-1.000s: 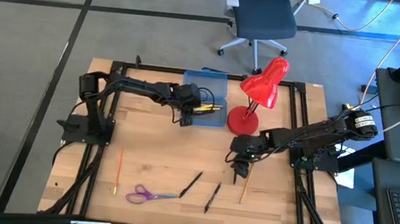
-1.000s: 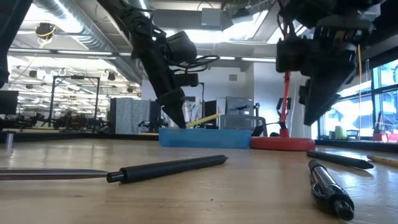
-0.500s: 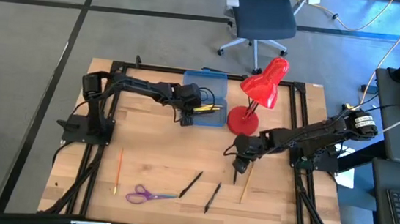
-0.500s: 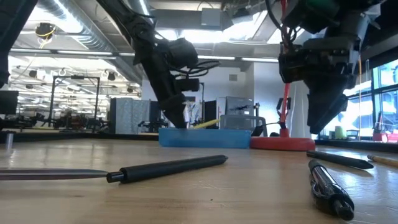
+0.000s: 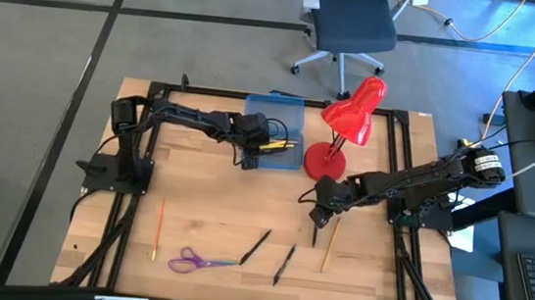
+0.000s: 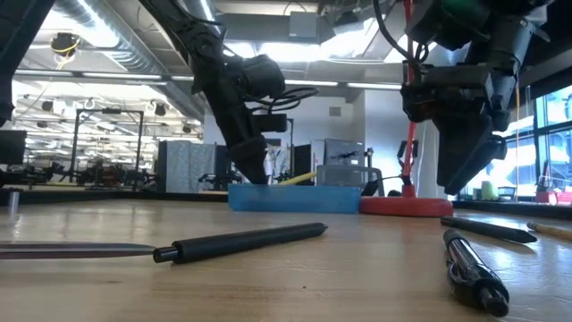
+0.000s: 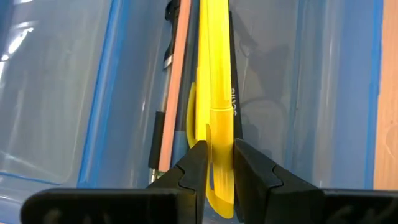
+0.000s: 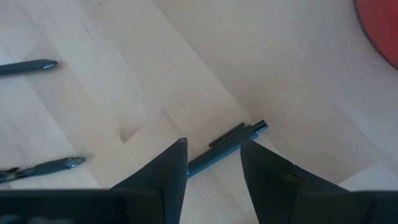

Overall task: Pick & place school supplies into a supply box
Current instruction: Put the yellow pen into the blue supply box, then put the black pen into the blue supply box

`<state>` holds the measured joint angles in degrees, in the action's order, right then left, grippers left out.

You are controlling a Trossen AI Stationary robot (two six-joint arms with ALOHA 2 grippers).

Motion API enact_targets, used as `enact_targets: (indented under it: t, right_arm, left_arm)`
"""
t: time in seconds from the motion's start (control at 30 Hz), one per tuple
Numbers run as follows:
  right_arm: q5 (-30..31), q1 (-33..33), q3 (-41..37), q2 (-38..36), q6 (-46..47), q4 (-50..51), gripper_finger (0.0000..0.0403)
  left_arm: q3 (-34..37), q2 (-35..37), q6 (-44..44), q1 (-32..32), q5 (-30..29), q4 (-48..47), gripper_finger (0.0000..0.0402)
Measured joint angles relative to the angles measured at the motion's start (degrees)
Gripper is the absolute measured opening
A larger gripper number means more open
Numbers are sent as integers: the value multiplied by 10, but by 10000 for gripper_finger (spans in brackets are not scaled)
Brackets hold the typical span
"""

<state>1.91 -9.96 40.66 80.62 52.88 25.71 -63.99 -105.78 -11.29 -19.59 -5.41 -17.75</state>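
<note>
The supply box (image 5: 274, 129) is a translucent blue case lying open at the table's far side, next to the red lamp. My left gripper (image 5: 254, 150) reaches into it from the table's left and is shut on a yellow pen (image 5: 284, 146). A tan pencil (image 7: 180, 74) and a dark pen lie in the box under it. My right gripper (image 5: 319, 210) hangs open near the lamp's base, above a black pen (image 8: 227, 146) that lies flat on the wood; that pen shows between its fingers, untouched. My left gripper pinches the yellow pen near its rounded end (image 7: 216, 163) between its two fingers (image 7: 194, 169). It comes slanting down from the table's left, and the pen runs on away from the fingers. The pen sits slightly tilted over the box (image 6: 299, 177).
On the wood nearer the front lie a tan pencil (image 5: 330, 247), two more black pens (image 5: 256, 247) (image 5: 284, 263), purple-handled scissors (image 5: 193, 259) and an orange pencil (image 5: 159, 228). The red desk lamp (image 5: 343, 128) stands right of the box, close to both arms.
My right gripper has moved a little toward the far edge and the lamp's base, uncovering the black pen, which stays on the table. My left gripper has lowered the yellow pen slightly into the box.
</note>
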Motion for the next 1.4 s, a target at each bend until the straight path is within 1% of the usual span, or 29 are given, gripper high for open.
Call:
enact_targets:
  t: [0.23, 0.33, 0.5, 0.63, 0.77, 1.0, 1.1, 1.27, 1.4]
  right_arm:
    - [0, 0, 0, 21, 22, 3, 154]
    - [-1, 0, 0, 33, 27, 6, 154]
    - [-1, 0, 0, 47, 59, 8, 154]
    - [-1, 0, 0, 59, 84, 8, 154]
    - [-1, 0, 0, 73, 87, -11, 154]
    - [2, 0, 4, 97, 86, -18, 154]
    - [11, -1, 4, 102, 64, -11, 154]
    - [27, -2, 3, 103, -48, -8, 154]
    - [40, -2, 3, 105, -108, -10, 154]
  left_arm:
    - [0, 0, 3, 1, 0, 0, 87]
    - [0, 0, 11, 1, 0, 0, 109]
    - [0, 0, 11, 1, 1, 0, 152]
    - [0, 0, 10, 1, 1, 0, 175]
    - [0, 0, -3, 2, 1, 0, 183]
    - [0, 0, -4, 2, 1, 0, 177]
    - [0, 0, -4, 2, 1, 0, 176]
    - [0, 0, -4, 2, 0, 0, 178]
    - [0, 0, -4, 2, 0, 0, 180]
